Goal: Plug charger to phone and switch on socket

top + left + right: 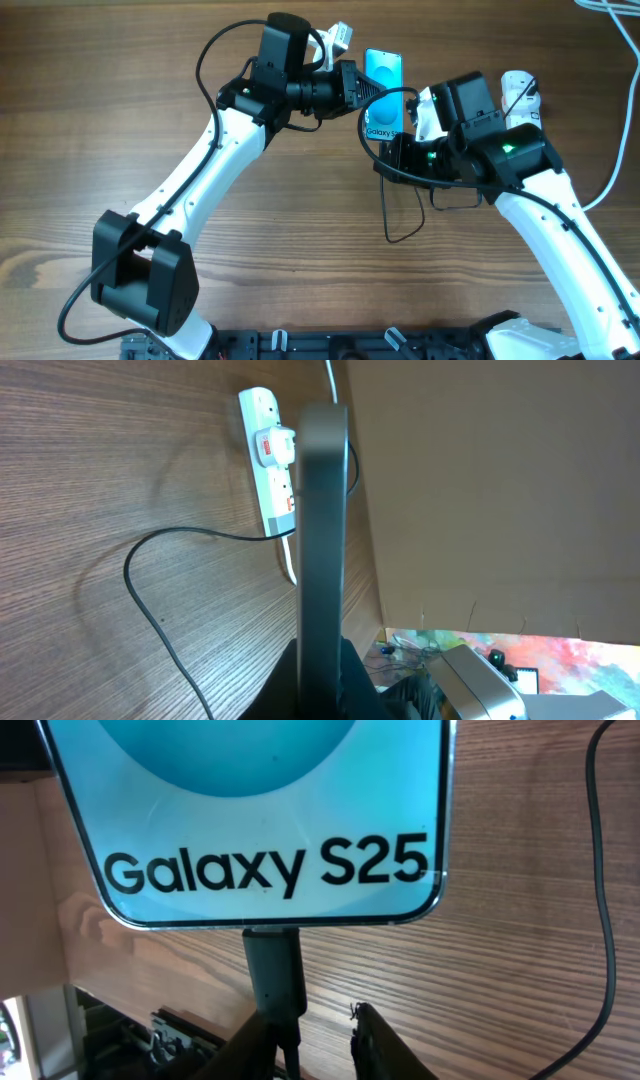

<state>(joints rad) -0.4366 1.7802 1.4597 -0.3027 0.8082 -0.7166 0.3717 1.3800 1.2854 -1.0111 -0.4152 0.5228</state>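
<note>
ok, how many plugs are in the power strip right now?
1: a white plug with a red label, in the socket in the left wrist view. The phone covers part of it, so another may be hidden.

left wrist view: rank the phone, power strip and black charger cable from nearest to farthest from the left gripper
1. phone: clamped edge-on in the left gripper.
2. charger cable: its loop runs down past the gripper, low in the view.
3. power strip: farthest, near the top of the view.
</note>
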